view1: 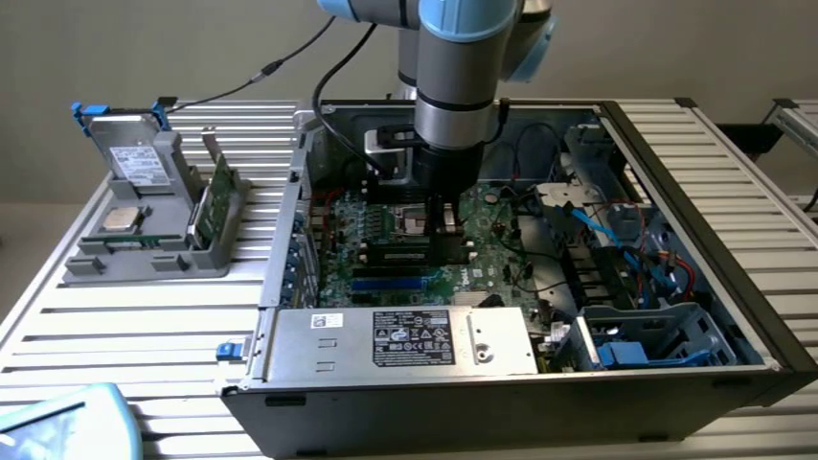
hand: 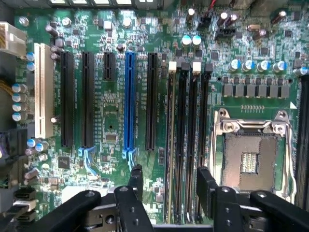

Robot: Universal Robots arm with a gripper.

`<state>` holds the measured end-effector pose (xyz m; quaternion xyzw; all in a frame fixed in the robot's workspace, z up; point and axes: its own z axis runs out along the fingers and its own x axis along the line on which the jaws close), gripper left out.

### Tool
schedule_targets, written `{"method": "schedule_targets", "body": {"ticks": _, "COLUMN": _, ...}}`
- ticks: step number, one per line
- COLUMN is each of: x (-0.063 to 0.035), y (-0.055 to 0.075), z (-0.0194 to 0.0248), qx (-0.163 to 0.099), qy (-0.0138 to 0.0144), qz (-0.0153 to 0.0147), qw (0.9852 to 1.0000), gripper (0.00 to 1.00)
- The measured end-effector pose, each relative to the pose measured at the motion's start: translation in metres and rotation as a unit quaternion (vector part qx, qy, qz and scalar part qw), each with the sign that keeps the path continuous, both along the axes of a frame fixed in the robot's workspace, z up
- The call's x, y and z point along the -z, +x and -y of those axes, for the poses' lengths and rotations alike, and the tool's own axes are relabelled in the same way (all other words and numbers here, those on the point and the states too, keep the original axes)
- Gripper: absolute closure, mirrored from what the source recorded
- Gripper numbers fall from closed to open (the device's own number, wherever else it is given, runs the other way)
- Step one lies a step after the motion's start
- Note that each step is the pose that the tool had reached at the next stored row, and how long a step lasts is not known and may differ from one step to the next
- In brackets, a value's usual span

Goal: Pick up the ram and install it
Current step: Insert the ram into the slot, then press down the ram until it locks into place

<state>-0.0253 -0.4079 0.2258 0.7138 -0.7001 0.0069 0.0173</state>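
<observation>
The arm comes down from twelve o'clock in the exterior view into the open case [view1: 754, 316], which lies on its side on a slatted table [view1: 115, 326]. The gripper [view1: 443, 228] hangs low over the board [view1: 511, 244], close to the middle of the case. A power supply [view1: 402, 340] sits at six o'clock of the gripper, along the near wall of the case. Blue cables [view1: 614, 230] and a drive cage [view1: 646, 340] are at about four o'clock.

In the wrist view the gripper [hand: 170, 172] has its two black fingers [hand: 205, 186] spread wide, with clear space between them and nothing pinched. They straddle the row of memory slots [hand: 192, 140]. The ram [hand: 169, 145] seems to stand edge-up in the slot farthest from the socket [hand: 251, 159], showing as a thin pale strip. The view straight down on it is poor, so how deep it is seated I cannot tell. Neither finger touches it. The socket is bare, its metal frame closed around it. The blue slot [hand: 129, 101] and a white slot [hand: 43, 92] lie on the other side of the ram.

At nine o'clock of the case in the exterior view, a grey holder [view1: 147, 259] is on the table. It carries a drive [view1: 134, 163], a silver chip [view1: 122, 218] and an upright green card [view1: 220, 196].
</observation>
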Motion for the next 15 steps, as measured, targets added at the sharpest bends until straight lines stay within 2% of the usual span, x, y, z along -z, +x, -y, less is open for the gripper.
{"method": "schedule_targets", "body": {"ticks": 4, "x": -0.0054, "y": -0.0008, "z": 0.0, "qx": 0.0, "qy": 0.0, "qz": 0.0, "qw": 1.0, "gripper": 0.43}}
{"method": "schedule_targets", "body": {"ticks": 15, "x": -0.0056, "y": -0.001, "z": 0.0, "qx": 0.0, "qy": 0.0, "qz": 0.0, "qw": 1.0, "gripper": 0.43}}
